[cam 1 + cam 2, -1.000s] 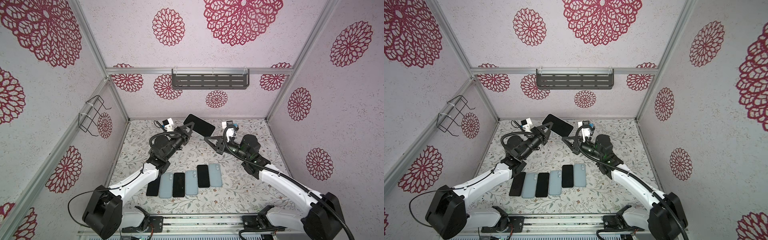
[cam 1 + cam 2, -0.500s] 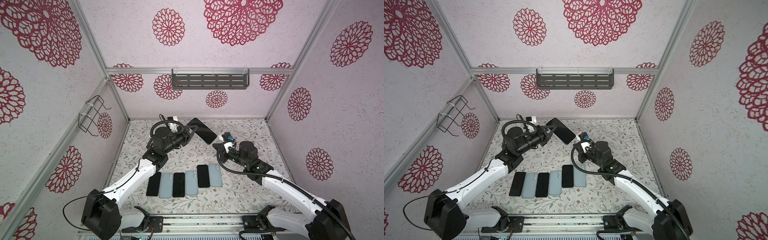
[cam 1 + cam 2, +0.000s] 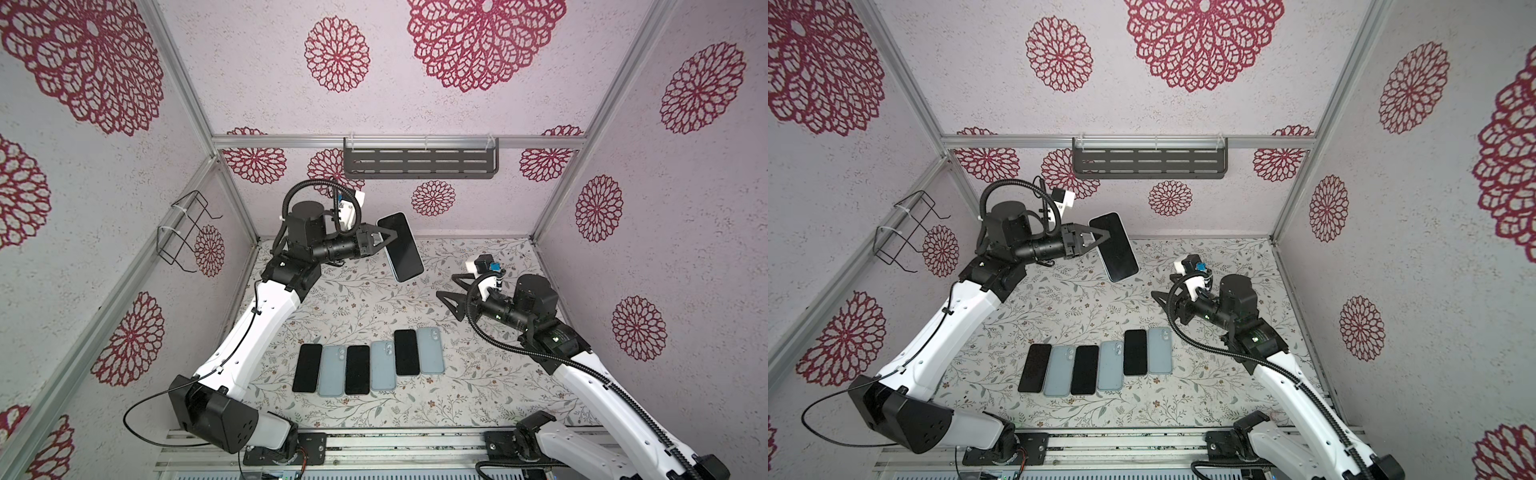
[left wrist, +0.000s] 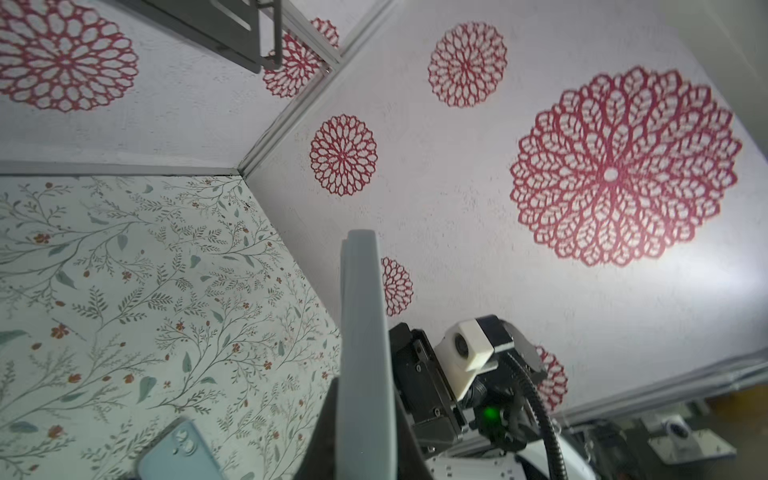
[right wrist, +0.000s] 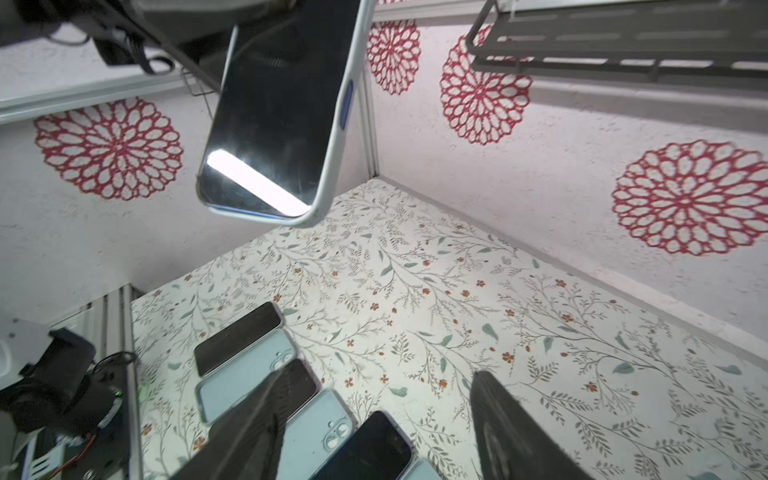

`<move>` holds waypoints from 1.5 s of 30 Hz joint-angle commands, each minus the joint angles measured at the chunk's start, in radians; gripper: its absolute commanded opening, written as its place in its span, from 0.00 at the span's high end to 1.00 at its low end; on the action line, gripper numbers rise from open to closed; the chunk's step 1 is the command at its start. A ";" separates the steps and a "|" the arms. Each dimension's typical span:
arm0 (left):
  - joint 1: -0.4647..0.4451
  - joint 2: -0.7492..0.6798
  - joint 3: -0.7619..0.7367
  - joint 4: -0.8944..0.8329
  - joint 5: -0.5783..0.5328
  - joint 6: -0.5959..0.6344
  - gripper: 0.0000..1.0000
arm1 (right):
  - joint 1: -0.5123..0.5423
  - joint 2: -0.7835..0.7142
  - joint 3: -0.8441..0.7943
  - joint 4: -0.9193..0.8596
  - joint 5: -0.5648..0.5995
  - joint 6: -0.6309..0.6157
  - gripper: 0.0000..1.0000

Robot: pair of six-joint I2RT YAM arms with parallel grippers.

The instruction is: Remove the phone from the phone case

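Left end effector point(image 3: 387, 237) pinches the pale-blue-cased black phone point(image 3: 401, 249) aloft by one edge; right end effector point(image 3: 448, 286) gapes empty, so a slip could drop it.

a robot lab cell: wallpapered walls point(image 3: 249, 95), aluminium frame point(image 3: 399, 141), arms point(image 3: 266, 324) bolted to a rail point(image 3: 415, 445).

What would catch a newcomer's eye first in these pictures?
A cased phone, dark screen showing, hangs tilted in the air near the back wall, clamped by the left pincer. Toward the front of the floral table lies a neat row alternating black and pale-blue pieces. The right pincer stands open and empty, apart from the phone.
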 commanded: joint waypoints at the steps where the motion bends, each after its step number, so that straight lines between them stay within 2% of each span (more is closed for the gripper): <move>1: -0.002 0.065 0.121 -0.264 0.147 0.347 1.00 | 0.002 0.028 0.042 -0.153 -0.117 -0.107 0.28; 6: -0.013 0.137 0.212 -0.250 0.257 0.442 1.00 | 0.011 0.039 0.028 -0.146 -0.137 -0.234 0.29; 12: -0.027 0.214 0.328 -0.378 0.260 0.558 1.00 | 0.012 0.083 0.090 -0.190 -0.190 -0.285 0.33; 18: -0.057 0.231 0.351 -0.430 0.240 0.615 1.00 | 0.015 0.119 0.135 -0.171 -0.228 -0.245 0.43; 28: -0.066 0.209 0.328 -0.448 0.280 0.644 1.00 | 0.015 0.130 0.146 -0.165 -0.224 -0.217 0.46; 35: -0.074 0.183 0.274 -0.397 0.292 0.638 1.00 | 0.015 0.149 0.157 -0.107 -0.322 -0.178 0.46; 45: -0.079 0.175 0.248 -0.374 0.301 0.635 1.00 | 0.016 0.172 0.151 -0.061 -0.360 -0.146 0.57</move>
